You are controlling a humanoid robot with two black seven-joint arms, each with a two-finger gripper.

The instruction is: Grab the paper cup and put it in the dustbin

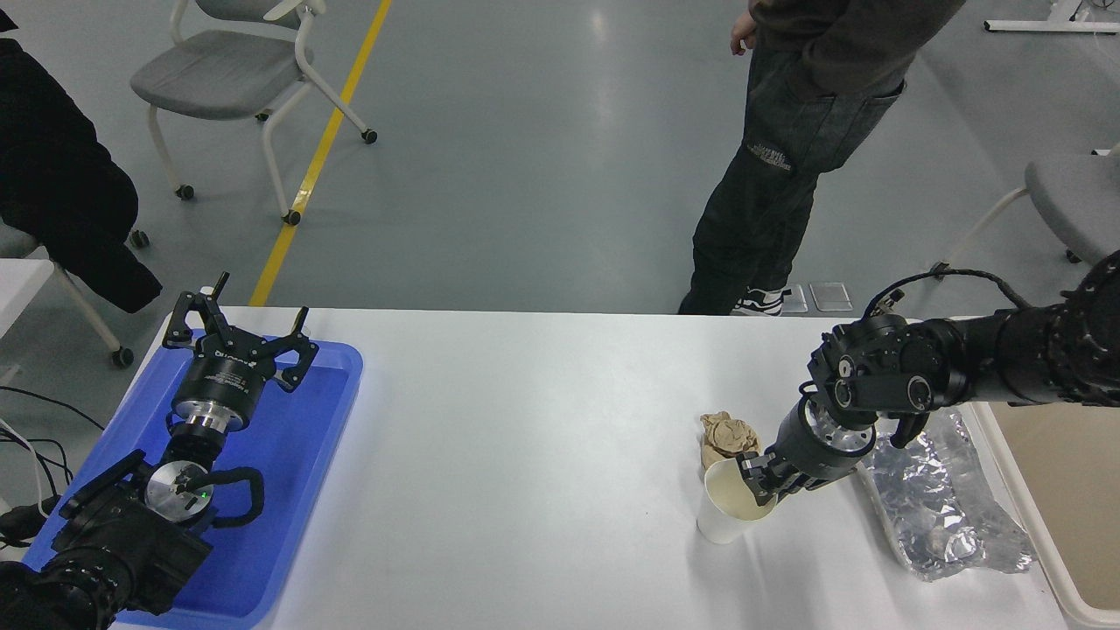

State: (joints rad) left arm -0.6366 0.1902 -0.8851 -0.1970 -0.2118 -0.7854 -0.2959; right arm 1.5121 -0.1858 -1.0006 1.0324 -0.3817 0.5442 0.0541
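Note:
The white paper cup [728,509] stands on the white table at the right front, leaning slightly, its cream inside showing. My right gripper [759,486] reaches down from the right and is closed on the cup's right rim, one finger inside the cup and the other outside. The cream-beige dustbin [1085,490] is at the table's right edge, partly cut off by the picture and partly under my right arm. My left gripper [238,337] is parked open over the blue tray [297,455] at the lower left.
A crumpled brown paper ball [726,437] lies just behind the cup. A crinkled silvery plastic bag [941,512] lies between the cup and the dustbin. A person [787,157] stands at the table's far side. Chairs stand on the floor behind.

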